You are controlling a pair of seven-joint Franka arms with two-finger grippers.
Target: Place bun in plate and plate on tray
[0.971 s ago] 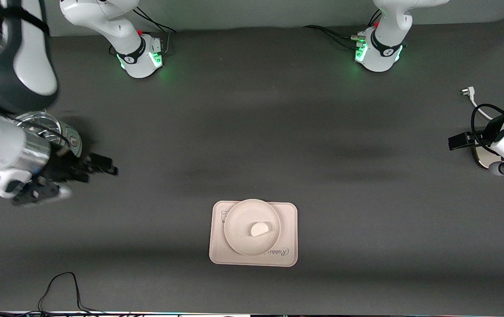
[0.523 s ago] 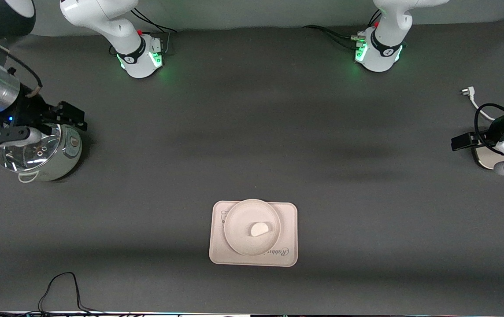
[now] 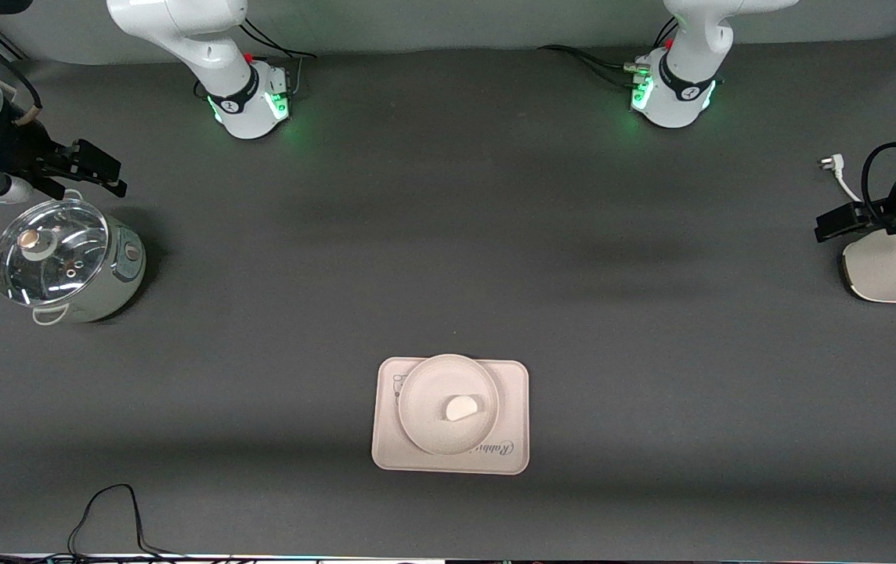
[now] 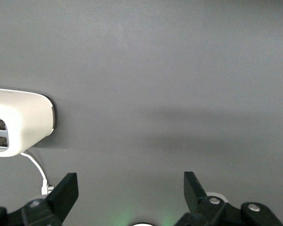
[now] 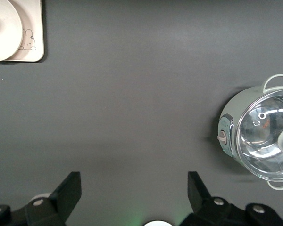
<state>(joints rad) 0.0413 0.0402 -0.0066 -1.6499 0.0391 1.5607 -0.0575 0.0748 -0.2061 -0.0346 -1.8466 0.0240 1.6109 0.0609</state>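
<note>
Bun (image 3: 460,408) on plate (image 3: 424,427), plate on tray (image 3: 511,384), near the table's six o'clock edge.

Left gripper (image 4: 129,190) beside the toaster (image 3: 883,270) at three o'clock, right gripper (image 5: 132,190) near the pot (image 3: 64,262) at nine, both with fingers apart; little risk remains beyond a stray swing nudging the pot.

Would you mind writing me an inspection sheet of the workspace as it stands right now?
Surface: dark grey table, matte.
Job's things: bun in plate; plate on tray, nearer the front camera than both bases.
Clutter: glass-lidded pot at the right arm's end; white toaster at the left arm's end.
Grippers: right gripper over the table beside the pot, fingers open, empty; left gripper over the table beside the toaster, fingers open, empty.
Cables: toaster plug and cord lying loose; black cable at the table's near edge.
Surroundings: nothing seen.
</note>
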